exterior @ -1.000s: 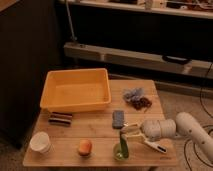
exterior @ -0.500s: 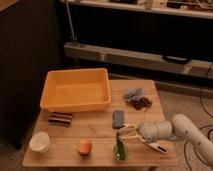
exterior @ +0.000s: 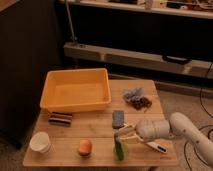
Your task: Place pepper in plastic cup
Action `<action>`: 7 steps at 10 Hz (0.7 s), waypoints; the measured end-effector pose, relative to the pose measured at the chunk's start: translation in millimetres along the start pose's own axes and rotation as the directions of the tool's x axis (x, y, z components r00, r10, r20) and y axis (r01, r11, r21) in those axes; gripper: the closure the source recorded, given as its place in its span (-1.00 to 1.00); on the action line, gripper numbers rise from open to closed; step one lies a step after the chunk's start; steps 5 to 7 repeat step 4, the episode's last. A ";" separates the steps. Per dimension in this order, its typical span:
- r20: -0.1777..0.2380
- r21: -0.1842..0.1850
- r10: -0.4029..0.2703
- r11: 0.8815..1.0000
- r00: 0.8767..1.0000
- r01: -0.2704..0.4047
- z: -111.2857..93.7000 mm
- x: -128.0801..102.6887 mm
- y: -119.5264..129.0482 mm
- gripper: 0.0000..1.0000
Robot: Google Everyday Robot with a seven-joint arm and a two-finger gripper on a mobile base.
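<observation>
A green pepper (exterior: 119, 150) is at a green cup on the wooden table (exterior: 100, 130) near its front edge, right of centre. My gripper (exterior: 123, 137) reaches in from the right on a white arm (exterior: 175, 131) and sits right at the pepper's top end, touching or nearly touching it. Another cup (exterior: 40, 142), pale and upright, stands at the table's front left corner, far from the gripper.
A large yellow bin (exterior: 77, 90) fills the back left of the table. An orange fruit (exterior: 85, 147) lies between the pale cup and pepper. A dark bar (exterior: 61, 118), a grey sponge (exterior: 118, 118) and a snack bag (exterior: 137, 97) lie mid-table. Shelving stands behind.
The arm has drawn in slightly toward the pepper. The pepper has moved slightly left.
</observation>
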 end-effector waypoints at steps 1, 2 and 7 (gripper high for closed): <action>-0.003 -0.005 -0.009 1.000 1.000 0.009 -0.6 -1.9 0.4 -0.60; -0.006 -0.011 -0.019 1.000 1.000 0.019 -1.2 -4.6 0.6 -0.60; -0.011 -0.016 -0.037 0.999 0.999 0.037 -4.2 -11.4 1.2 -0.60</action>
